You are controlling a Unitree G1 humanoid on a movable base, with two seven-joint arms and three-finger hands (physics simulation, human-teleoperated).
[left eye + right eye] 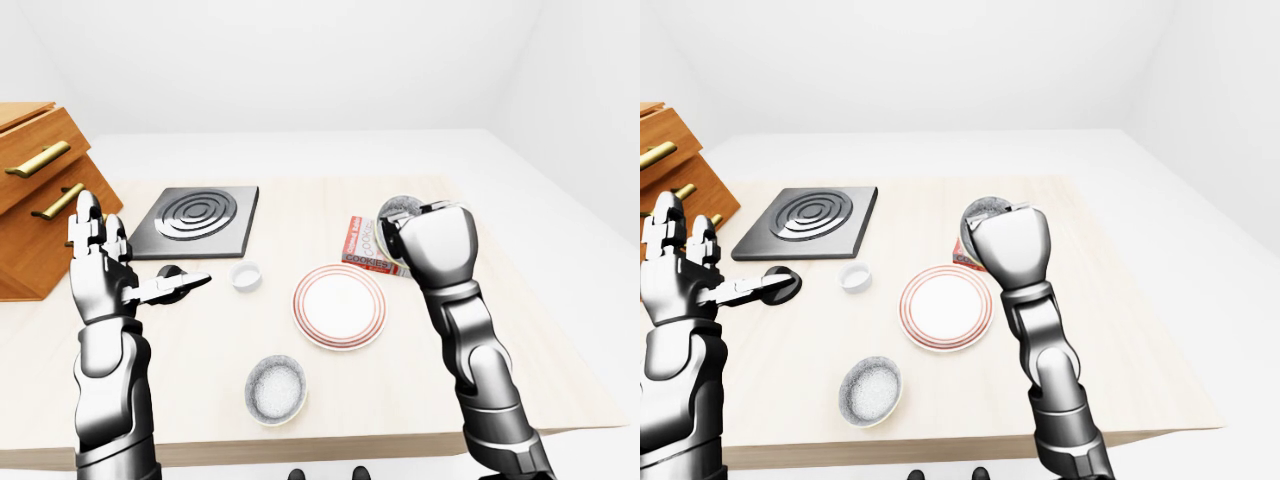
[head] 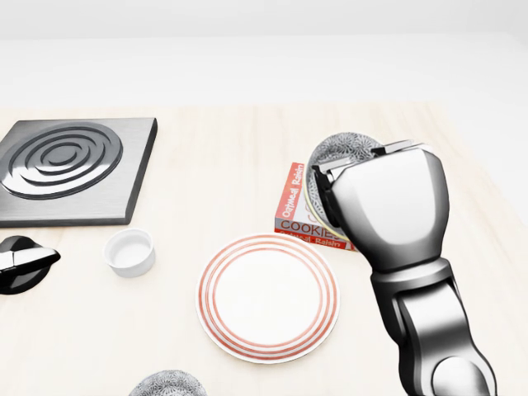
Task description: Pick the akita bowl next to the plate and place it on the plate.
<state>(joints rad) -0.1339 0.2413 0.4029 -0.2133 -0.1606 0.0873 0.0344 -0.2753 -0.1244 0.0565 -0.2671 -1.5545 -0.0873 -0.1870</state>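
Right hand (image 2: 388, 214): is closing its fingers round the akita bowl and carrying it clear of the table; the back of the hand is facing the head camera.
Akita bowl (image 2: 342, 153): is sitting in the right hand's grasp, steeply tilted, with its patterned grey wall showing over the top of the fingers. In the head view it is hanging above and to the right of the plate, not touching it.
Plate (image 2: 268, 297): is lying flat on the table, white with red rings, and carrying nothing.
Cookie box (image 2: 293, 210): is lying flat just beside the plate's upper-right rim in the head view; the right hand and the bowl are covering most of it.
White cup (image 2: 129, 252): is standing upright to the left of the plate, apart from it.
Second patterned bowl (image 1: 275, 388): is resting upright on the table below and to the left of the plate in the left-eye view, near the table's lower edge.
Black object (image 2: 21, 262): is lying well to the left of the plate, beyond the white cup.
Burner plate (image 2: 66, 165): is lying flat, up and well to the left of the plate.
Left hand (image 1: 100, 270): is hanging raised far to the left of the plate, fingers spread apart and gripping nothing.
Wooden drawer unit (image 1: 35, 190): is standing beyond the left hand, farthest from the plate.
Table (image 1: 400, 400): is bearing the plate, cookie box, white cup, second patterned bowl, black object and burner plate.
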